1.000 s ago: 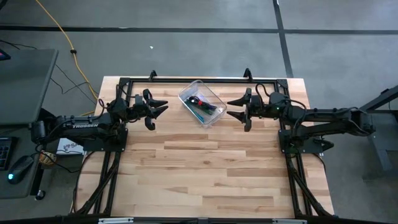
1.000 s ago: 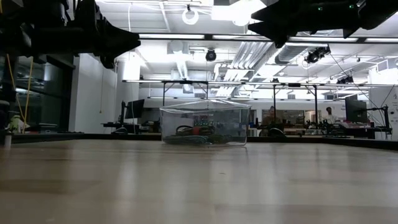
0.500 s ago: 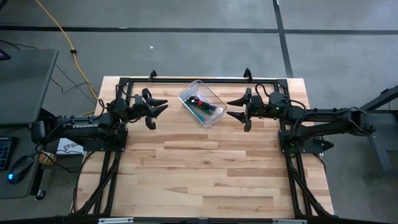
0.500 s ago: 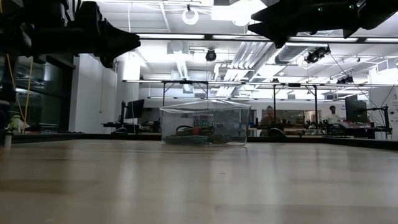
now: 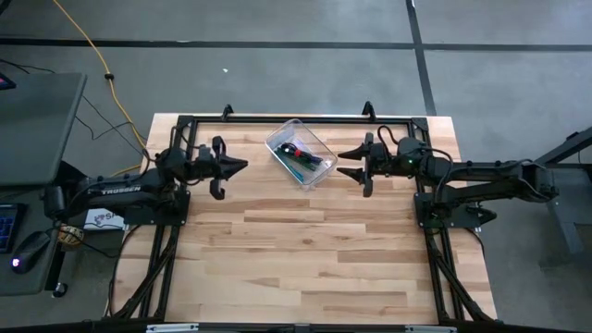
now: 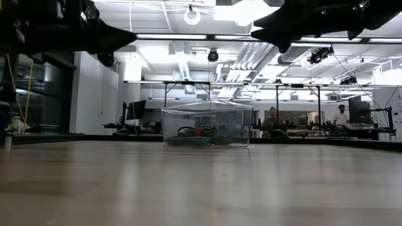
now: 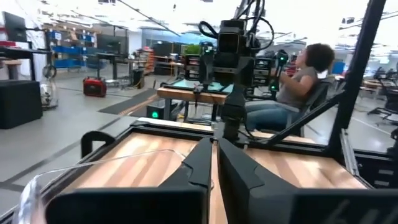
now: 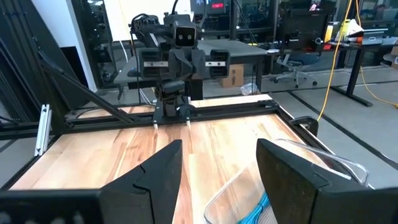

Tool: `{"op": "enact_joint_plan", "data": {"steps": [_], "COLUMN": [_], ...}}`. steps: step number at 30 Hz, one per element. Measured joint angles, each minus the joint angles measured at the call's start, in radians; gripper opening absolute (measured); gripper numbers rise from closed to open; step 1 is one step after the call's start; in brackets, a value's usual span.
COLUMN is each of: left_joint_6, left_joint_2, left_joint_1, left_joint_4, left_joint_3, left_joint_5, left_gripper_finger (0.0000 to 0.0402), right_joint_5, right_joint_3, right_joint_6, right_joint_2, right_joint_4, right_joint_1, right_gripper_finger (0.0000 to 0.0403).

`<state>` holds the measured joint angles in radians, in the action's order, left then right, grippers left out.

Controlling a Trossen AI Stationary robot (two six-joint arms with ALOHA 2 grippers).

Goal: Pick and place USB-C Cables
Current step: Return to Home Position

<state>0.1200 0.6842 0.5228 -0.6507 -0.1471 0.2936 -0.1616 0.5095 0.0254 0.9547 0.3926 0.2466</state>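
The clear plastic bin point(image 5: 301, 153) stands on its base at the table's far middle. The USB-C cables lie inside it: a black one with a red band point(image 5: 290, 148) and a teal one point(image 5: 299, 166) show, and the others are too small to tell apart. The low view shows the bin point(image 6: 207, 123) with the cables as a dark heap on its floor. My left gripper point(image 5: 242, 166) hovers left of the bin, shut and empty, its fingers point(image 7: 214, 144) almost together. My right gripper point(image 5: 340, 163) hovers right of the bin, open, its fingers wide apart point(image 8: 219, 149).
A black frame point(image 5: 296, 118) runs along the table's far edge and down both sides. Bare wood fills the table's near half point(image 5: 305, 259). In the left wrist view a person point(image 7: 298, 81) sits beyond the table. Both grippers point(image 6: 129, 37) point(image 6: 260, 25) hang well above the tabletop.
My left gripper has shut: its fingertips stood apart a second ago and now meet in one point. My right arm, the bin and the cables have kept still.
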Motion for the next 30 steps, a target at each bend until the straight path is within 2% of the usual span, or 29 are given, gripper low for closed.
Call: {"op": "enact_joint_plan", "data": {"steps": [3, 8, 14, 17, 19, 24, 30], "left_joint_6": [0.0, 0.006, 0.008, 0.008, 0.008, 0.032, 0.059], "left_joint_2": [-0.038, -0.086, -0.14, -0.174, -0.212, -0.332, -0.476], "left_joint_1": [0.0, -0.006, -0.067, -0.106, -0.12, -0.126, -0.13], "left_joint_4": [0.064, 0.12, 0.193, 0.2, 0.204, 0.223, 0.423], "left_joint_3": [0.0, 0.0, 0.003, 0.04, 0.07, 0.124, 0.126], "left_joint_5": [-0.037, -0.038, -0.036, -0.069, -0.104, -0.119, -0.122], "left_gripper_finger": [0.0001, 0.0, 0.0, 0.0, 0.0, 0.0, 0.0], "right_joint_5": [0.0, 0.0, -0.001, -0.001, -0.004, -0.004, -0.004], "right_joint_3": [0.0, 0.0, 0.0, 0.0, 0.0, 0.0, 0.0], "right_joint_6": [0.0, 0.0, 0.0, 0.0, 0.0, 0.018, 0.019], "right_joint_2": [0.0, 0.0, 0.0, 0.0, 0.0, 0.0, 0.0], "right_joint_4": [-0.007, -0.007, -0.007, -0.007, -0.008, -0.008, -0.009], "right_joint_1": [0.0, 0.0, 0.0, 0.0, 0.0, 0.0, 0.0], "right_gripper_finger": [0.0197, 0.0197, 0.0197, 0.0197, 0.0197, 0.0197, 0.0197]}}
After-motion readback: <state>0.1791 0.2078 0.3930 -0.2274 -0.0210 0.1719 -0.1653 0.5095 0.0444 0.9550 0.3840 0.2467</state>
